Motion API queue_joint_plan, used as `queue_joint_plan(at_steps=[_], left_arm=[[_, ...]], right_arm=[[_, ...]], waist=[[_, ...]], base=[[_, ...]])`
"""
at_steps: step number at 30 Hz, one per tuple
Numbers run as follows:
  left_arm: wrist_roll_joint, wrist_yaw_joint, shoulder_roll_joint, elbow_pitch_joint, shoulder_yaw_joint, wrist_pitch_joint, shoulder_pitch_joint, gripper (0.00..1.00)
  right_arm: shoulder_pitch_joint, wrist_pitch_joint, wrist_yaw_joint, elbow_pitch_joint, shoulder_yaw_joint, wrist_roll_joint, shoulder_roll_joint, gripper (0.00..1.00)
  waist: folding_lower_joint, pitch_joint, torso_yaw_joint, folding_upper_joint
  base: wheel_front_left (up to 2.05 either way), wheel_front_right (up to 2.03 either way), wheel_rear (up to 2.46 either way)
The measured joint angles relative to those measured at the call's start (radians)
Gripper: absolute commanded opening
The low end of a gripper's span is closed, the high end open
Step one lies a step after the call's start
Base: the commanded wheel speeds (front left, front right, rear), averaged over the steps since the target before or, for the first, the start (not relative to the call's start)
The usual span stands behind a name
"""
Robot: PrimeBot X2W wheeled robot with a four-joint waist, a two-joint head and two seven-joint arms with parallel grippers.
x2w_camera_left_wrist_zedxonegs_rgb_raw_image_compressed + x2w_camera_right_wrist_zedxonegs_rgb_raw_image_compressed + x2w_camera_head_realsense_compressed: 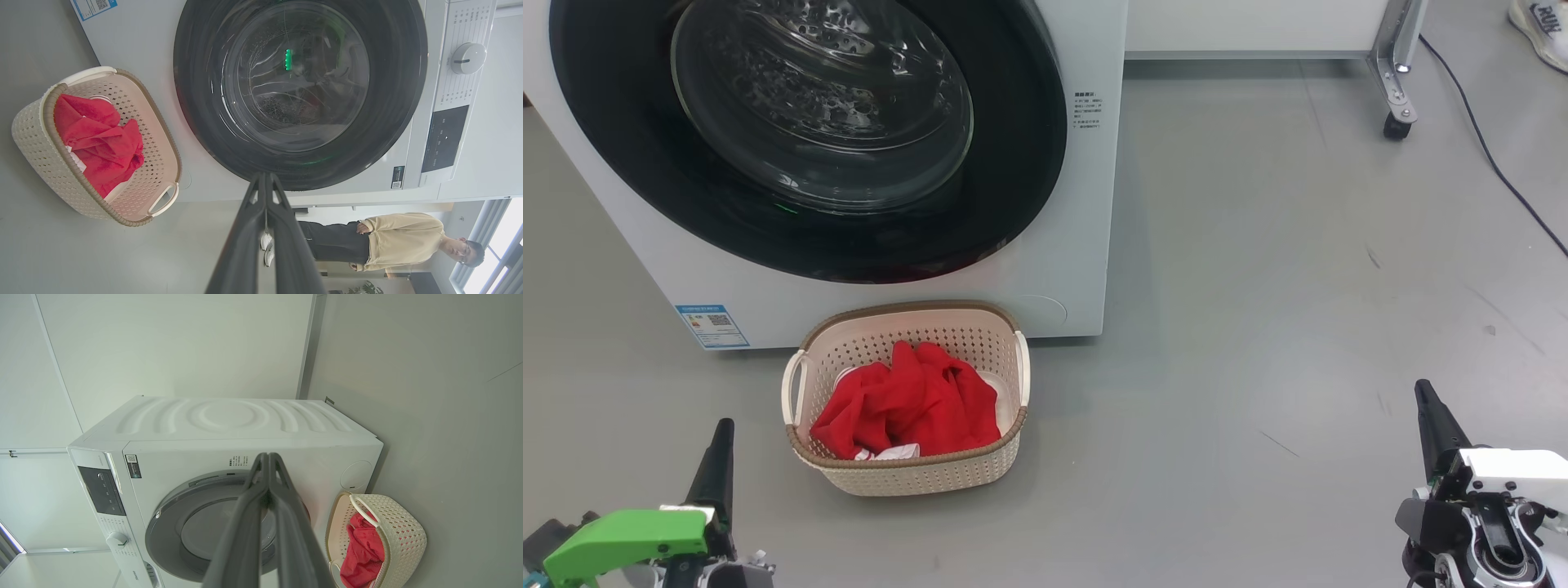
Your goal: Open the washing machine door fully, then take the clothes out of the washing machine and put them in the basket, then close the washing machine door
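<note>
Clothes (907,402), crumpled red, in perforated cream basket (915,482); left claw (723,426), right claw (1423,389) each pinched together

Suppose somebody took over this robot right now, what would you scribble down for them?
Left gripper: shut, empty, hanging left of the basket.
Right gripper: shut, empty, far to the right.
Washing machine door: looks closed flat on the washing machine.
Clothes: red and white pieces lie in the basket before the machine.
Done: seemingly every step. Left: likely nothing; perhaps check the latch.
</note>
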Motion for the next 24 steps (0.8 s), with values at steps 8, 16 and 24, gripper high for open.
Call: queue_joint_plan(at_steps=[8,16,24], left_arm=[[0.0,0.0,0.0,-0.001,0.001,0.007,0.0,0.0],[0.0,0.0,0.0,-0.001,0.001,0.007,0.0,0.0],[0.0,0.0,0.0,-0.001,0.001,0.007,0.0,0.0]], right_arm=[[0.0,0.0,0.0,0.0,0.0,0.0,0.0,0.0],[0.0,0.003,0.0,0.0,-0.001,0.0,0.0,0.0],[0.0,0.003,0.0,0.0,-0.001,0.0,0.0,0.0]], waist=[[0.0,0.0,0.0,0.0],[0.0,0.0,0.0,0.0],[0.0,0.0,0.0,0.0]], base=[[0.0,0.0,0.0],[0.0,0.0,0.0],[0.0,0.0,0.0]])
